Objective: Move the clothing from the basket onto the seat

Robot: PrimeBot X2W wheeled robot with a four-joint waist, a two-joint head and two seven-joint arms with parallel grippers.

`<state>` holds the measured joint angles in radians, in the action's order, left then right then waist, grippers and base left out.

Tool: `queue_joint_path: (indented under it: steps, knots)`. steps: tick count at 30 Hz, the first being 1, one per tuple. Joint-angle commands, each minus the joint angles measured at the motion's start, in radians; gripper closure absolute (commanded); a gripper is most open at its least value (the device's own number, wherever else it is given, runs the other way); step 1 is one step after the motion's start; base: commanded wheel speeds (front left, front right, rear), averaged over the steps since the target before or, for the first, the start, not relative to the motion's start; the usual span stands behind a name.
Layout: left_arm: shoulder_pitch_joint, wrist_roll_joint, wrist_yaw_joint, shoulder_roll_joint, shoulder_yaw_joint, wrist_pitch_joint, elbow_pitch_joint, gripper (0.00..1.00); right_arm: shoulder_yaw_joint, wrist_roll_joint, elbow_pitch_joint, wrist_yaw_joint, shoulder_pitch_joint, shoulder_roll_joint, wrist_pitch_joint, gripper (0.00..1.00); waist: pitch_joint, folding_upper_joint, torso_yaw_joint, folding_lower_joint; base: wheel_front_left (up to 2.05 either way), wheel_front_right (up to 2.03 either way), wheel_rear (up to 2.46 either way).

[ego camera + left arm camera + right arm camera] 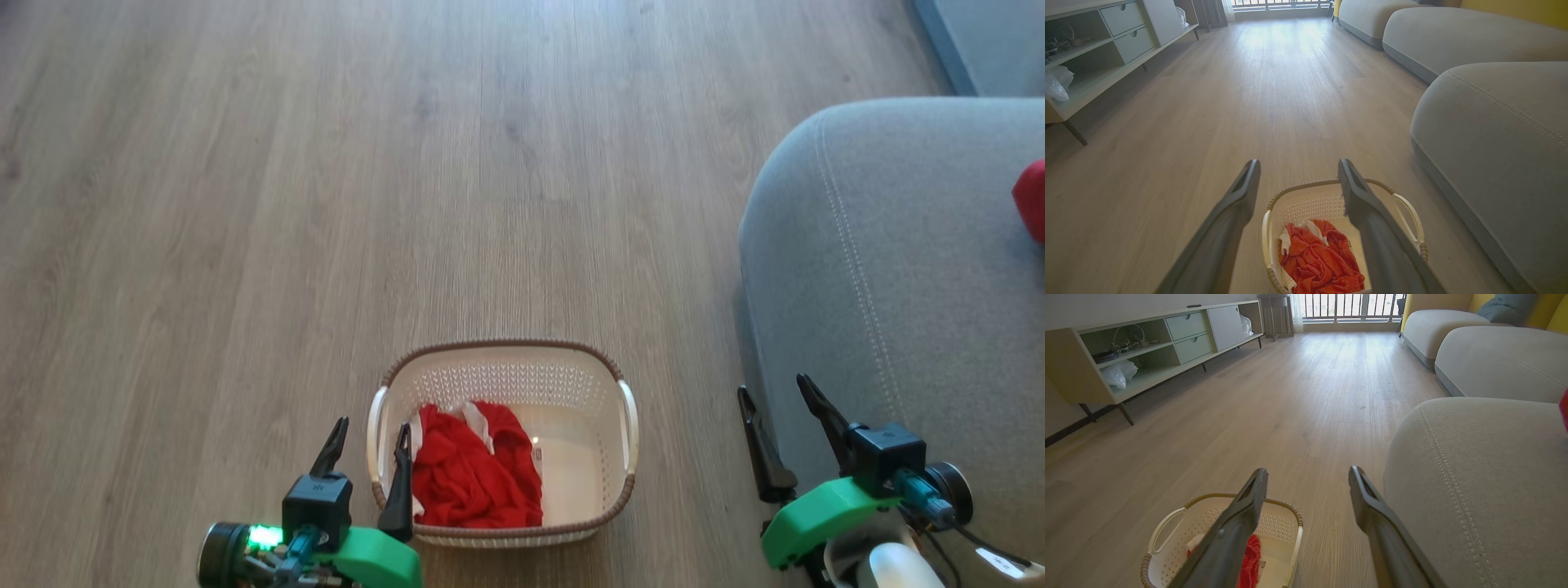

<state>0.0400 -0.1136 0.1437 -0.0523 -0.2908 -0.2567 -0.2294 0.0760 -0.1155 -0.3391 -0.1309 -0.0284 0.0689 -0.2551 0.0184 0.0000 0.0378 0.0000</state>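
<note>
Hovering low, both end effectors wide, nothing gripped

**Arms**
- The left end effector sits at lower left in the head view. Its fingers point up the view and are spread wide with nothing between them.
- Its inner finger overlaps the basket at the left handle. Can't tell whether it touches.
- The left wrist view looks along the fingers over the basket, with the far rim between the tips.
- The right end effector sits at lower right, also spread wide and empty.
- One of its fingers is along the seat's edge by the floor and the other is over the top of the seat.
- It is well apart from the basket, on the seat side.

**Clothing**
- The clothing is inside the basket, a crumpled bright red heap with white trim at the top edge.
- It is bunched toward the basket's left half, against the near and left walls. The right part of the basket bottom is bare.
- Nothing hangs over the rim.

**Basket and seat**
- The basket is cream plastic with perforated walls, a brown woven-look rim and white side handles.
- It stands upright on the wood floor, near the seat but not touching it.
- The seat is grey upholstery with a rounded corner and a double pale stitch line.
- A red item lies on the seat at the frame's right edge. It is cropped, so I can't tell what it is.
</note>
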Motion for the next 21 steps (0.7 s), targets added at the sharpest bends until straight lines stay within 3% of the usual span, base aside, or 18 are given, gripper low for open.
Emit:
queue_joint_path:
  steps: [1, 11, 21]
  knots:
    - [-0.049, -0.010, 0.000, 0.002, 0.026, -0.005, 0.030, 0.00, 0.018, -0.001, 0.025, 0.000, -0.031, 0.003, -0.007, 0.00, 0.017, 0.0000, -0.004, 0.0000, 0.00, 0.00, 0.00]
    - [-0.178, -0.003, -0.036, 0.002, -0.038, -0.005, -0.037, 0.00, -0.009, 0.000, 0.058, 0.000, -0.113, 0.024, -0.007, 0.00, 0.275, 0.0000, -0.038, 0.0000, 0.00, 0.00, 0.00]
    - [-0.435, 0.029, -0.114, 0.002, -0.171, -0.005, -0.377, 0.00, -0.034, -0.005, 0.112, 0.000, -0.206, 0.031, -0.007, 0.00, 0.569, 0.0000, -0.107, 0.0000, 0.00, 0.00, 0.00]
